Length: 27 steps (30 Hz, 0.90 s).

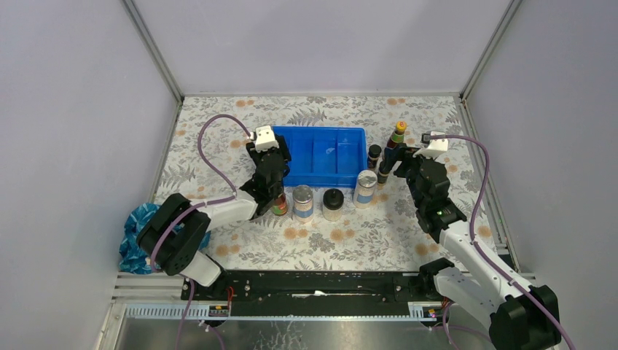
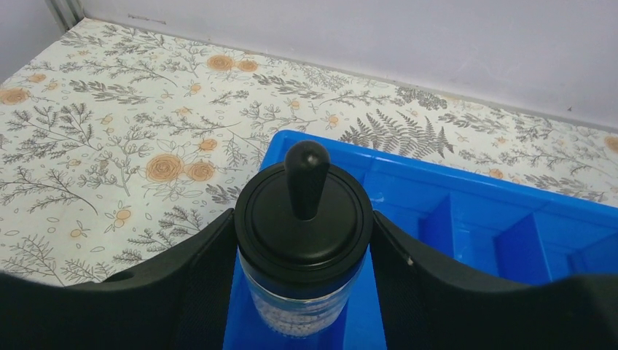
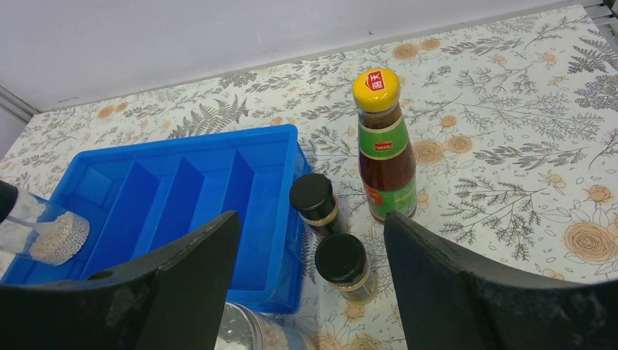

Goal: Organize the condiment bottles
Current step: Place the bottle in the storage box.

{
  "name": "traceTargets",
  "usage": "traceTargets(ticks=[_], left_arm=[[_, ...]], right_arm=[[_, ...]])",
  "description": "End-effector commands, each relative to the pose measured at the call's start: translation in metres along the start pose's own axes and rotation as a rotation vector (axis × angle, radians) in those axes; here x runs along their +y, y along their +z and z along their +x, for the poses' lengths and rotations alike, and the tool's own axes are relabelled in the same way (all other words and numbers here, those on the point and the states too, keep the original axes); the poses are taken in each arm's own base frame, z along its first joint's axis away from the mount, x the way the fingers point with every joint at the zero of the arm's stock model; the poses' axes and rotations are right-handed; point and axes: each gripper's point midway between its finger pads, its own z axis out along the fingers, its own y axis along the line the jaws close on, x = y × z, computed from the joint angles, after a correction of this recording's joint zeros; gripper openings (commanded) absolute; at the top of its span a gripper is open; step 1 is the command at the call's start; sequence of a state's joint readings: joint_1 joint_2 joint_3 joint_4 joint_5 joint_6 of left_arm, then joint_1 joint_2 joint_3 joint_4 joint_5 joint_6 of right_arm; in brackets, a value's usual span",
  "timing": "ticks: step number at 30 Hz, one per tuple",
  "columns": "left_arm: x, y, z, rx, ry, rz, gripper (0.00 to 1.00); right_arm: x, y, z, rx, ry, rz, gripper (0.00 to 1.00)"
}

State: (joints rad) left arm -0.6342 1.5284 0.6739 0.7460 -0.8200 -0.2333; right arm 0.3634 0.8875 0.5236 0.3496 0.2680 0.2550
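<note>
Left gripper [image 2: 303, 251] fills the bottom of the left wrist view. Its fingers [image 2: 197, 270] are clamped on either side of a black-domed bottle [image 2: 302, 211], just under the lid. The bottle is clear, upright, with white beads inside. It hangs over the left end of the blue tray [image 2: 466, 219], above the leftmost compartment. Cannot tell if its base touches the tray floor.

Right gripper [image 3: 313, 240] is spread wide and holds nothing. 1 tiny black-capped bottle [image 3: 342, 264] stands between its fingers, near the bottom centre of the right wrist view. A 2nd tiny black-capped bottle [image 3: 315, 203] is just behind it, against the tray's right wall. Yellow-capped sauce bottle [image 3: 382, 142] stands further back, right of centre.

Top view: 4 more wait in a row below the tray:
- red-labelled bottle [image 1: 280, 206]
- silver-lidded jar [image 1: 302, 202]
- 2nd black-domed bottle [image 1: 333, 203]
- 2nd silver-lidded jar [image 1: 366, 187]

Step in hand, as I read it, is setting the held bottle into the left compartment. To do it well:
- Keep it vertical and lower it straight.
- Keep it centred between the tray's end wall and the 1st divider, so the base does not catch a rim.
- Open only once the base is seated, then lift straight up so the fingers clear the dome.
- Leave room for its twin in the same slot.

The tray looks light, so a sideways nudge could shift it.
</note>
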Motion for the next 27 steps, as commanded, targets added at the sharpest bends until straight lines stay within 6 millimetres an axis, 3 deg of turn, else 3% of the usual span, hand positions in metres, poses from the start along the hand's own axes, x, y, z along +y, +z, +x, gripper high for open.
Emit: traceTargets(ticks=[1,8,27], left_arm=[[0.000,-0.007,-0.010,-0.009,-0.012,0.010,0.00],[-0.003,-0.009,-0.017,0.002,0.010,0.025,0.00],[-0.010,-0.003,0.002,0.073,0.027,0.022,0.00]], right_arm=[[0.010,-0.002,-0.015,-0.055,0.019,-0.035,0.79],[0.011,-0.005,-0.018,-0.064,0.025,-0.041,0.80],[0.011,-0.007,-0.019,-0.068,0.022,-0.041,0.80]])
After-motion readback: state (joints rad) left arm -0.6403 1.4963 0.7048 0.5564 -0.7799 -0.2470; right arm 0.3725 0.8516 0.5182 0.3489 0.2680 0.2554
